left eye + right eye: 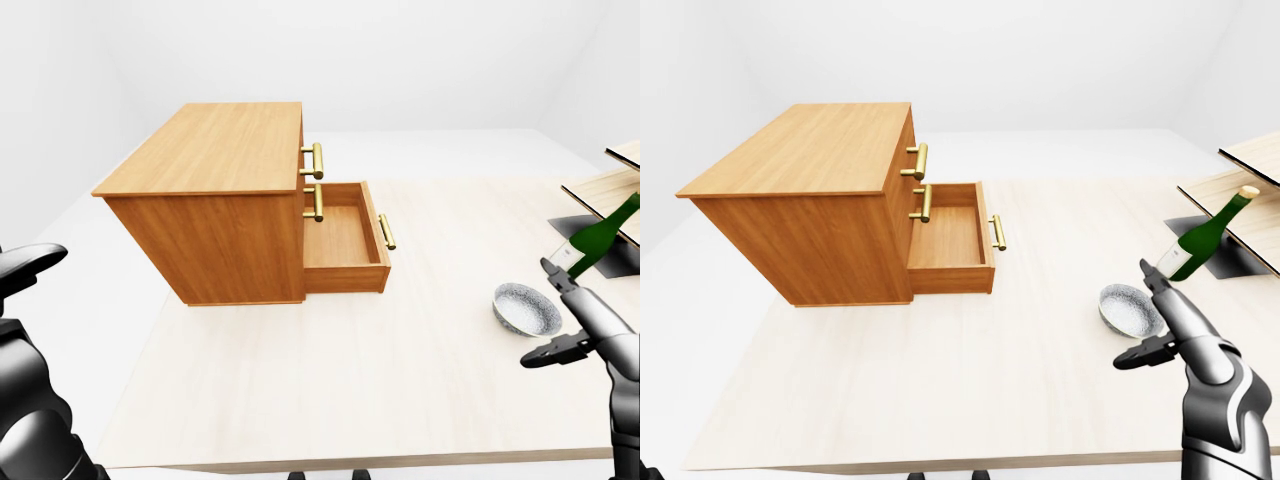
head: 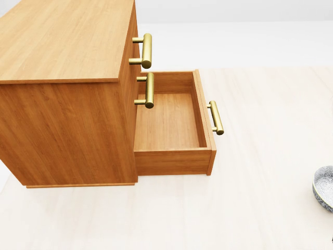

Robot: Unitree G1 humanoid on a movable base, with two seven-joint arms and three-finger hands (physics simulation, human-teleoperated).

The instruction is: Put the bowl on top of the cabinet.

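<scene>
Pale desk (image 1: 330, 400) carries the cabinet (image 1: 215, 200) at upper left, its lowest drawer (image 1: 343, 240) pulled out, and the bowl (image 1: 526, 309) well apart at right. I am at the reach step: my right hand (image 1: 560, 318), fingers spread, sits beside the bowl, not gripping; my left hand (image 1: 25, 268) idles, its fingers unclear. Next comes closing on the rim, minding the green bottle (image 1: 600, 238) just above.

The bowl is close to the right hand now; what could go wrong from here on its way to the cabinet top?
1. The green bottle leans just beyond the bowl; the open right hand might knock it while reaching.
2. The bottom drawer stands pulled out toward the bowl, so a low carry could catch its edge or handle.
3. The bowl's rounded rim may slip from the three fingers.
</scene>
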